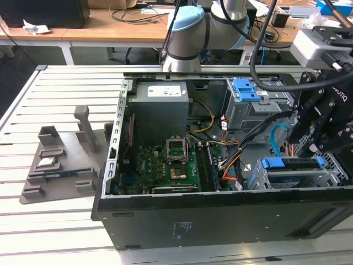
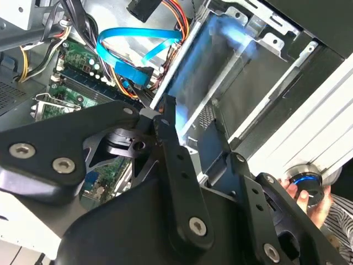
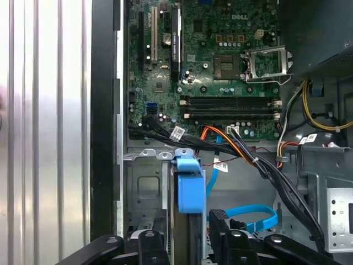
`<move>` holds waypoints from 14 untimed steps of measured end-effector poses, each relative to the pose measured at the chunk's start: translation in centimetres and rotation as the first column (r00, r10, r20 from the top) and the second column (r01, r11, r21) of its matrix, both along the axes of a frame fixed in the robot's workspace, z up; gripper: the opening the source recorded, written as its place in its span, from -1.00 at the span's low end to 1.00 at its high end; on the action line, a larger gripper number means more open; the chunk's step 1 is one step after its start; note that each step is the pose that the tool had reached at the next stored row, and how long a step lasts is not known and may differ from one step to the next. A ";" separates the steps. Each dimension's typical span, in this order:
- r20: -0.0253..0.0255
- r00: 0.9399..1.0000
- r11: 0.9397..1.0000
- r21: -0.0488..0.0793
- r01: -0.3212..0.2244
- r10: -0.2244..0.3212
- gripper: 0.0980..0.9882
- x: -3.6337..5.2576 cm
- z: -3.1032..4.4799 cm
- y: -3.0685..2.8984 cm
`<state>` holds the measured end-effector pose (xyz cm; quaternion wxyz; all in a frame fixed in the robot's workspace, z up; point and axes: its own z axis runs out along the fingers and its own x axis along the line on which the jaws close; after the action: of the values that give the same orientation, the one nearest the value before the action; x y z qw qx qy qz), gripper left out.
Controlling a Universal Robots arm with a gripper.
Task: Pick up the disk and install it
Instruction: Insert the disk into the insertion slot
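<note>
the tool hangs over the drive cage at the exterior view's right end of the open computer case. the disk stands on edge between the tool's fingers, in the cage mouth. sheet-metal cage walls close in on one side; black cable bundles and a blue data cable crowd the other. the motherboard area lies open from above. left of the case in the exterior view, the slatted tabletop is free apart from a grey fixture.
</note>
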<state>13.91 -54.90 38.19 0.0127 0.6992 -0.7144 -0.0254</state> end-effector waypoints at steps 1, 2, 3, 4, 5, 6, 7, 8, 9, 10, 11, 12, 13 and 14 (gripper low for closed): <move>0.000 1.000 1.000 0.000 0.000 0.000 -0.23 0.00 0.00 0.00; 0.000 1.000 1.000 0.000 0.000 0.000 -0.23 0.00 0.00 0.00; 0.000 1.000 1.000 0.000 0.000 0.000 -0.23 0.00 0.00 0.00; 0.000 1.000 1.000 0.000 0.000 0.000 -0.23 0.00 0.00 0.00; 0.000 1.000 1.000 0.000 0.000 0.000 -0.23 0.00 0.00 0.00; 0.000 1.000 1.000 0.000 0.000 0.000 -0.27 0.00 -0.01 0.00; 0.000 1.000 1.000 0.000 0.000 0.000 -0.42 0.00 -0.01 0.00; 0.000 1.000 1.000 0.000 0.000 0.000 -0.56 0.00 -0.01 0.00; 0.000 1.000 1.000 0.000 0.000 0.000 -0.83 0.00 -0.02 0.00; 0.000 1.000 1.000 0.000 0.000 0.000 -0.96 0.00 -0.02 0.00; 0.000 1.000 1.000 0.000 0.000 0.000 -0.98 0.00 -0.02 0.00; 0.000 1.000 1.000 0.000 0.000 0.000 -0.98 0.00 -0.03 0.00; 0.000 1.000 1.000 0.000 0.000 0.000 -0.98 0.00 -0.03 0.00; 0.000 1.000 1.000 0.000 0.000 0.000 -0.98 0.00 -0.04 0.00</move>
<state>13.92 -54.90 38.16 0.0127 0.6992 -0.7144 -0.0253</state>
